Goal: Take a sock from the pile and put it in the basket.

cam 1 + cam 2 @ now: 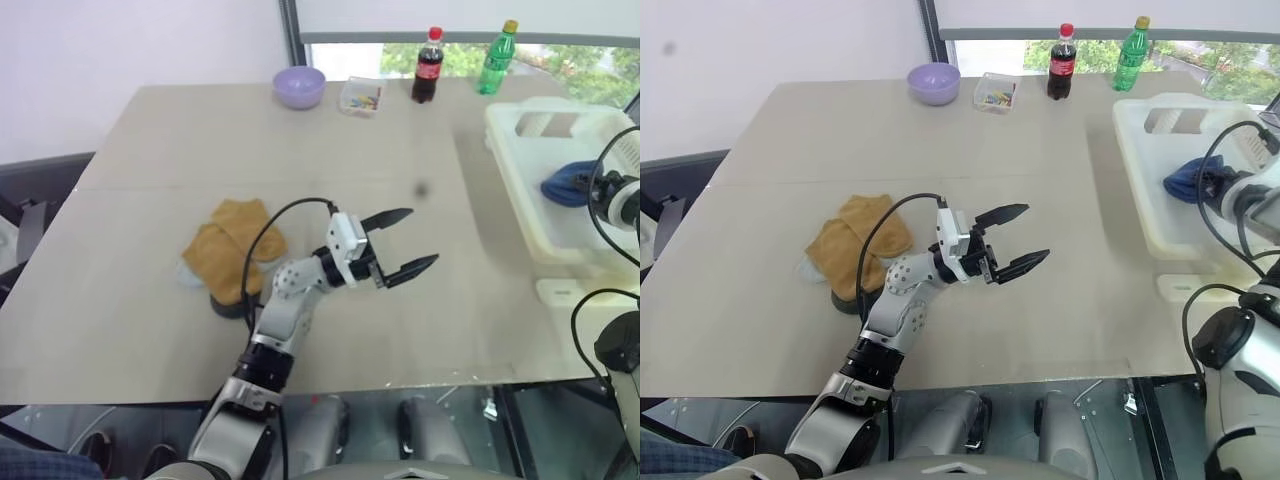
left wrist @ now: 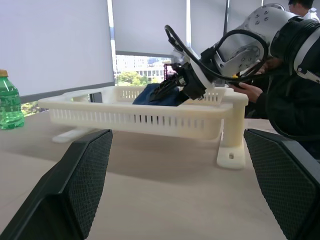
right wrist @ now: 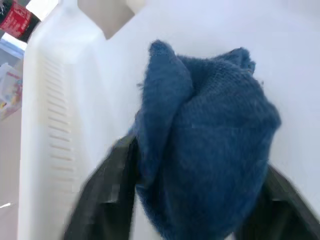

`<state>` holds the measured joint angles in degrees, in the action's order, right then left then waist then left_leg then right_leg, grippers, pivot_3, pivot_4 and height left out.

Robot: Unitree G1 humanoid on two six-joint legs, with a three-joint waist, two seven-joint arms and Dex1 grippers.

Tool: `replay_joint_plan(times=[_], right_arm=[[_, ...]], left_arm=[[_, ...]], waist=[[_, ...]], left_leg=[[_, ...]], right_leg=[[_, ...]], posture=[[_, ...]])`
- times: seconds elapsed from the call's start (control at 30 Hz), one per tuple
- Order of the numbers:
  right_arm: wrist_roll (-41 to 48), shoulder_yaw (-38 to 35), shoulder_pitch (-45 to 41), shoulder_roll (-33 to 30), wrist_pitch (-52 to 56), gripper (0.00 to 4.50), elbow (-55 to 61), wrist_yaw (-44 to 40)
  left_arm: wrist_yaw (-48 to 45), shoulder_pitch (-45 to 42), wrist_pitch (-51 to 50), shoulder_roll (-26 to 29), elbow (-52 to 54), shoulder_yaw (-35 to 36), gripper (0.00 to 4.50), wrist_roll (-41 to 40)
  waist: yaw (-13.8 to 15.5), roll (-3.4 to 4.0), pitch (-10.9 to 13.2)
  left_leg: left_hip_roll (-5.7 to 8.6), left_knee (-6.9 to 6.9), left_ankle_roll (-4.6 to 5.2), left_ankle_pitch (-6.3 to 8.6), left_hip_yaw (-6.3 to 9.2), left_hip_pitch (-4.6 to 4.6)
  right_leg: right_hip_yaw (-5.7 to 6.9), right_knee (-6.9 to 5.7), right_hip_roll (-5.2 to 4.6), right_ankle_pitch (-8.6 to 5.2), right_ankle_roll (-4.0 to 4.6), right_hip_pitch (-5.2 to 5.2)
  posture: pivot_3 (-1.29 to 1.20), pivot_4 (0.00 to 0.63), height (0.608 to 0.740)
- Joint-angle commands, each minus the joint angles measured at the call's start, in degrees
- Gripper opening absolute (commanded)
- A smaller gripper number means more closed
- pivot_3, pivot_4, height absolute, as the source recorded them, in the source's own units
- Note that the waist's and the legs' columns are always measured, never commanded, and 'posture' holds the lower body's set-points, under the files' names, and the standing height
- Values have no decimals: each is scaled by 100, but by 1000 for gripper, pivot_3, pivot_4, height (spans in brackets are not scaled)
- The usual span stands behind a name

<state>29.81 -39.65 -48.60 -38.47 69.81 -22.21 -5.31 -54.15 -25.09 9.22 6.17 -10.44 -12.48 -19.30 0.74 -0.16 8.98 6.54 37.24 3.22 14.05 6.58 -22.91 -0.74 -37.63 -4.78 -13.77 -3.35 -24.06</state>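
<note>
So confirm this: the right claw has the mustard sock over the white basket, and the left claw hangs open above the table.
Not mustard. The sock at the right claw is blue, as the right wrist view shows. It is over the white basket, and the left claw hangs open above the table.

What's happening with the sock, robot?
Left hand open, empty, over table. Right hand over basket, blue sock between its fingers. Path clear.

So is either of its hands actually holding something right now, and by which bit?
The left hand is open and empty. The right hand has a blue sock bunched between its fingers over the basket; whether it still grips it cannot be told.
</note>
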Motion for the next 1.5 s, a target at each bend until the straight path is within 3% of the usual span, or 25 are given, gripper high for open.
replay_joint_plan(times=[0.03, 0.3, 0.8, 1.03, 1.13, 1.2, 1.5], right_arm=[[47, 500, 164, -351, -112, 2590, 882, -446], [2, 893, 725, -722, 66, 2590, 1668, -798], [-690, 672, 951, -857, -781, 2590, 1060, -404], [-564, 496, 978, -855, -599, 2590, 991, -527], [-559, 569, 1123, -905, -479, 3416, 980, -671], [-580, 583, 1157, -930, -399, 4457, 975, -692], [-734, 782, 1062, -1516, -817, 4489, 1010, -1086]], left_arm=[[-24, 100, 45, 73, 185, 67, 4500, -6], [-19, 105, -8, 269, 198, 160, 4500, -13], [-2, 162, -70, 286, 222, 121, 4500, 9], [20, 127, -63, 278, 171, 138, 4500, 32], [34, 140, -59, 273, 181, 133, 4500, 41], [49, 148, -62, 274, 191, 139, 4500, 43], [110, 276, -105, 386, 319, 195, 4500, 21]], waist=[[-17, 2, 0], [5, 2, 0], [1, 3, -1], [1, 3, -1], [3, 3, -1], [4, 3, -1], [-9, 6, -2]], left_leg=[[0, 0, 0, 0, -1, 0], [-1, 10, 0, 0, 0, 2], [-1, 12, 0, 0, -2, 4], [-1, 12, 0, 0, -3, 4], [-1, 12, 0, 0, -4, 4], [-1, 12, 0, 0, -4, 4], [-1, 12, 0, 0, -5, 4]], right_leg=[[-1, -1, 1, 0, 0, -1], [0, -7, 3, 0, 0, 1], [-2, -10, 4, 0, 0, 1], [-3, -10, 4, 0, 0, 1], [-3, -10, 4, 0, 0, 1], [-3, -10, 4, 0, 0, 1], [-4, -10, 4, 0, 0, 1]], posture=[[0, 150, 740], [0, 150, 740], [0, 150, 740], [0, 150, 740], [0, 150, 740], [0, 150, 740], [0, 150, 740]])
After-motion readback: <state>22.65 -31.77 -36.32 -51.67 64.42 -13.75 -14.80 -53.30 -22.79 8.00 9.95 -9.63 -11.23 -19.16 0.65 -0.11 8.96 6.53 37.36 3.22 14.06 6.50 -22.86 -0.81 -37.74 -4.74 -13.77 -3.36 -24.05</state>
